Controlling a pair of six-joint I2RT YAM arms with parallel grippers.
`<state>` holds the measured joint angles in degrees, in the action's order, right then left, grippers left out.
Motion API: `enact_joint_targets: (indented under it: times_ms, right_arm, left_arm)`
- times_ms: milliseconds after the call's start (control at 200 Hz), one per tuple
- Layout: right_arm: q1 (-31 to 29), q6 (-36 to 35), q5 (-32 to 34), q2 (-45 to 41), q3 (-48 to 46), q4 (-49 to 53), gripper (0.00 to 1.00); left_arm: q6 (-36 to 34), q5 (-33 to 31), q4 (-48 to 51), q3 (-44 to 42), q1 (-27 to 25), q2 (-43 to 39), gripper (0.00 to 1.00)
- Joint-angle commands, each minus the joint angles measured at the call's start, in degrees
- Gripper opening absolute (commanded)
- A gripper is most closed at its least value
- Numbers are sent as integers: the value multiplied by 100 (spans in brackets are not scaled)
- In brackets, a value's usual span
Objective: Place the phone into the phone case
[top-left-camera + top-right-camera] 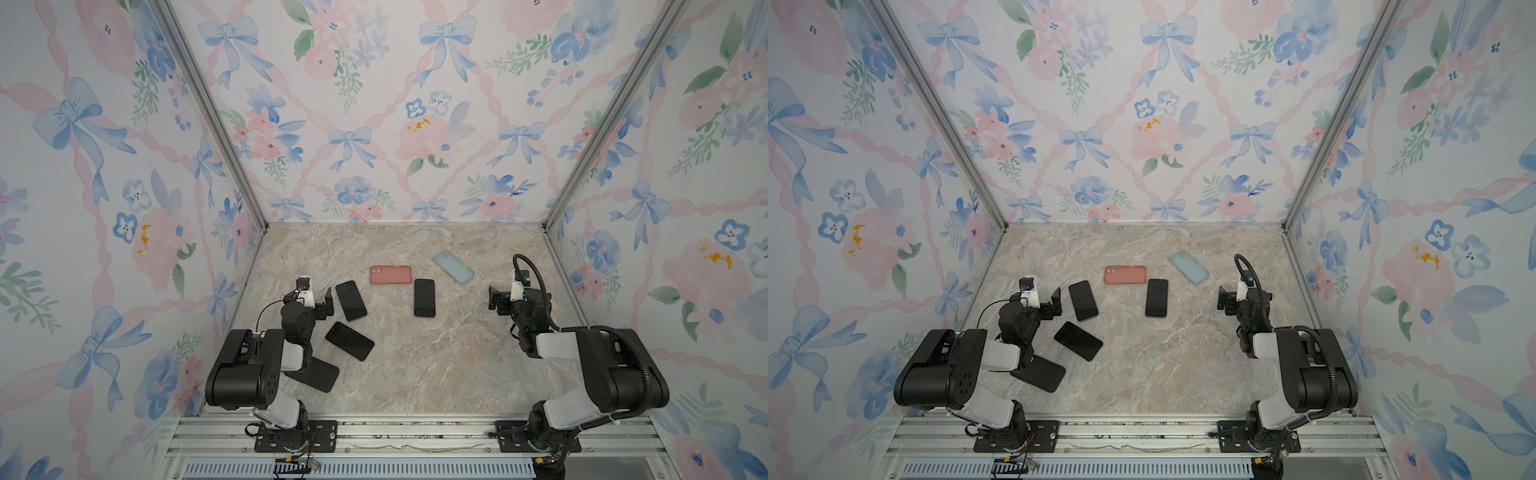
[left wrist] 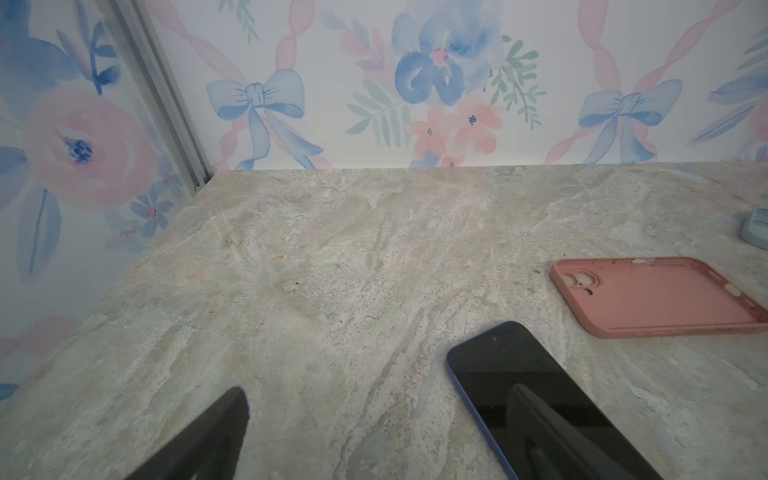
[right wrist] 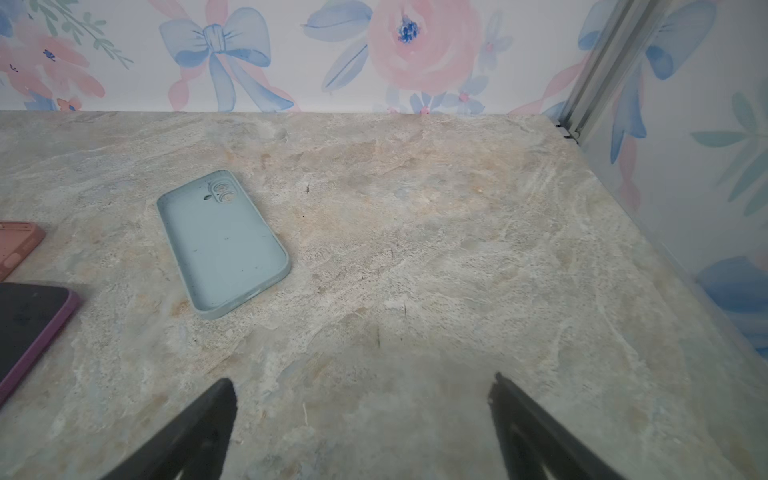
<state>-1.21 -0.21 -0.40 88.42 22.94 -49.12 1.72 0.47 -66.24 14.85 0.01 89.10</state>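
- Shows the left gripper (image 1: 325, 306) hovering low with its jaws spread wide and holding nothing; in the left wrist view, sets one black finger (image 2: 544, 428) in front of a black-screened, blue-edged phone (image 1: 351, 300).
- Finds that phone lying flat, screen up, just beside the left gripper on a beige marble-patterned tabletop (image 1: 436, 374).
- Places a salmon-pink soft phone case (image 1: 390, 274) hollow side up toward the back, with no phone inside it.
- Puts a black-screened, purple-edged phone (image 1: 424, 298) just beside the pink case's right-hand corner; cannot tell whether touching.
- Sets a pale blue soft phone case (image 1: 454, 267), hollow side up and angled, to the right of the pink one.
- Catches the right gripper (image 1: 496, 297) wide open and empty over bare tabletop, right of both cases.
- Leaves a third dark phone-shaped slab (image 1: 349, 340) lying diagonally nearer the front, and a fourth dark slab (image 1: 318, 376) partly hidden under the left arm.
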Motion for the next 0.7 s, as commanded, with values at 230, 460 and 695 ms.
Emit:
enact_joint_targets:
  times_ms: [230,460,695]
  right_arm:
    - [36,21,-32,22,13,-151,97]
    - [38,29,-31,17,1,-169,97]
    - [34,27,-39,17,9,-159,97]
  left_arm:
    - [9,-24,-104,-35,-1,26,98]
    - [-61,-282,-107,-54,-134,3,98]
    - [-31,-293,-106,-39,-113,27,98]
